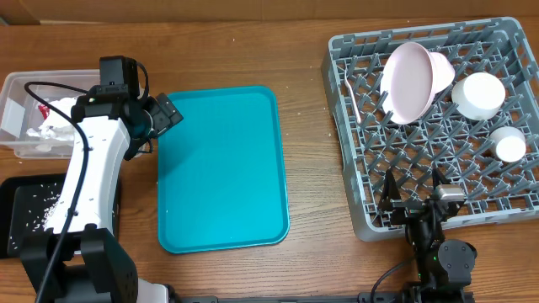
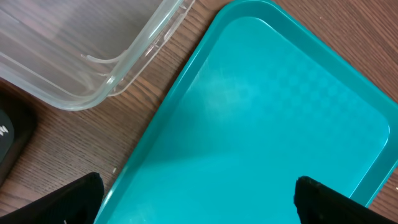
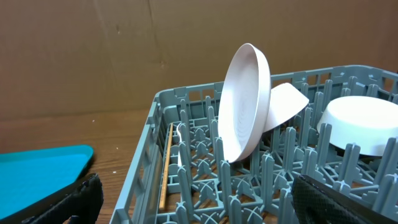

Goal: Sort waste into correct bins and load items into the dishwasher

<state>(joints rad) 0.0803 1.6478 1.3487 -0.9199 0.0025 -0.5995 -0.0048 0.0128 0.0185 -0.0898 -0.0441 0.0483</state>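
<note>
Right end effector (image 3: 196, 205) open, empty; pink plate (image 3: 245, 102) on edge ahead in rack (image 3: 186, 94).

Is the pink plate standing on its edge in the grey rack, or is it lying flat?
Standing on edge, slightly tilted: the pink plate rises between pegs of the grey rack, leaning toward a white bowl.

The worktop (image 1: 307, 109) was brown wood with a fine lengthwise grain, under soft, even light. Along its far edge stood a plain brown wall (image 3: 112, 50), like cardboard, faintly creased and speckled.
</note>
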